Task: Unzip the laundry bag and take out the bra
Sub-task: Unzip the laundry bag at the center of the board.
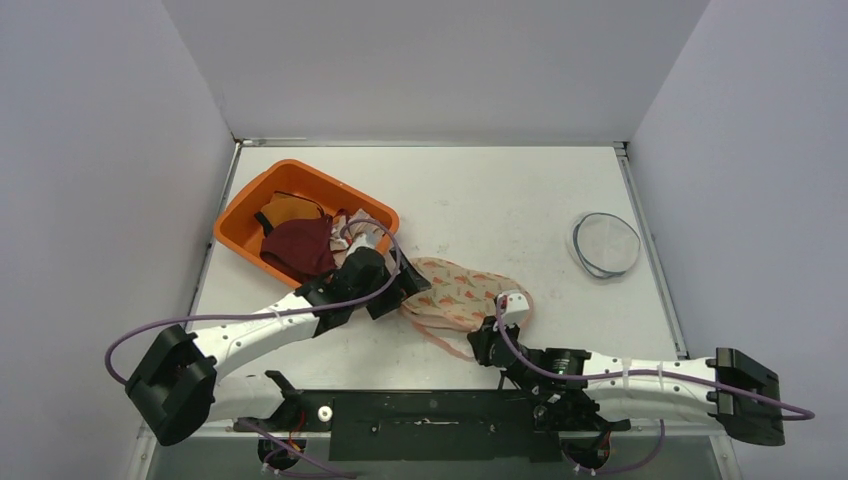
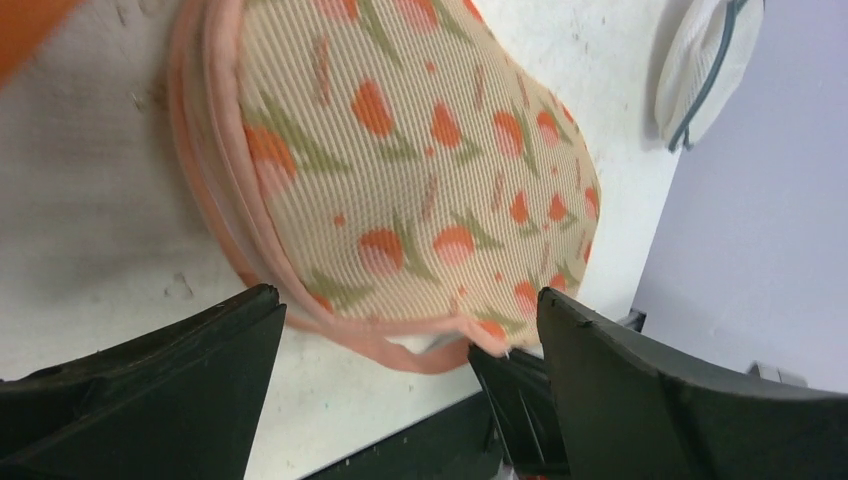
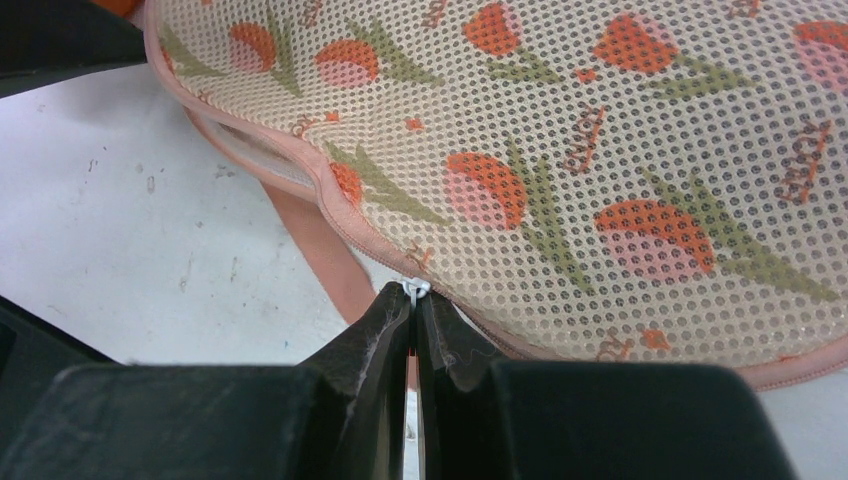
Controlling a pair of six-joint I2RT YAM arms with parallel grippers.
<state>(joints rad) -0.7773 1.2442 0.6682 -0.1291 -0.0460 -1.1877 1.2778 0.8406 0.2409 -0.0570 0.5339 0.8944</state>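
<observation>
The laundry bag (image 1: pixel 455 293) lies mid-table: beige mesh with orange tulips and pink trim. My right gripper (image 3: pixel 413 300) is at its near edge, shut on the small silver zipper pull (image 3: pixel 415 288); from above it shows at the bag's front right (image 1: pixel 490 332). My left gripper (image 2: pixel 405 300) hangs open over the bag's left end (image 2: pixel 420 160), its black fingers (image 2: pixel 200 370) wide apart and holding nothing; in the top view it sits at the bag's left edge (image 1: pixel 410 290). A pink strap (image 3: pixel 325 250) trails under the bag. The bra is hidden.
An orange bin (image 1: pixel 250 195) with maroon and mustard clothes (image 1: pixel 300 245) stands at the back left, just behind my left arm. A round white mesh pouch with a dark rim (image 1: pixel 605 243) lies at the right.
</observation>
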